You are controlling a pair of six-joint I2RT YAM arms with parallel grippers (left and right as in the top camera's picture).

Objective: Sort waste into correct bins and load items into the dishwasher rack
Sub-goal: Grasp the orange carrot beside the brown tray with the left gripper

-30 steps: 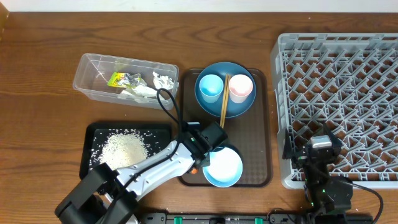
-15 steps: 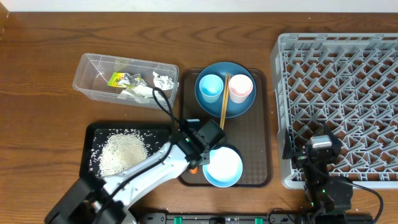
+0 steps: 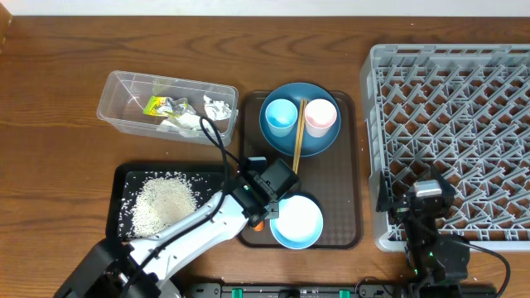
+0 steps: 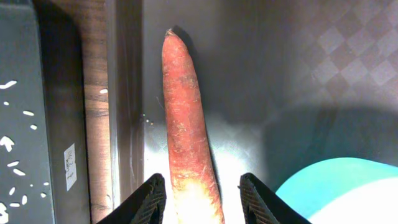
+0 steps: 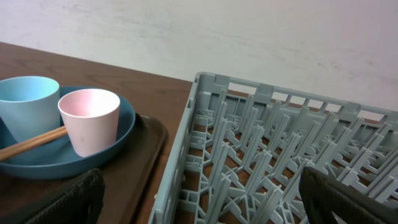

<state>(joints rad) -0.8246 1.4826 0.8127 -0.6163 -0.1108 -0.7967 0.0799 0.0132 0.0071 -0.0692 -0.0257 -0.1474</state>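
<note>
A small orange carrot piece lies on the brown serving tray, just left of the pale bowl. My left gripper is open astride its thick end, with a gap on each side. From above, the left gripper hides most of the carrot. The dark-blue plate carries the light-blue cup, the pink cup and the chopsticks. My right gripper is open and empty over the front left corner of the grey dishwasher rack.
The clear tub at the back left holds a yellow-green wrapper and white tissue. The black tray in front of it holds a heap of rice. Its right rim runs close beside the brown tray's left edge.
The left arm's forearm has swung slightly, while its gripper stays over the carrot beside the bowl. The right arm has not moved.
</note>
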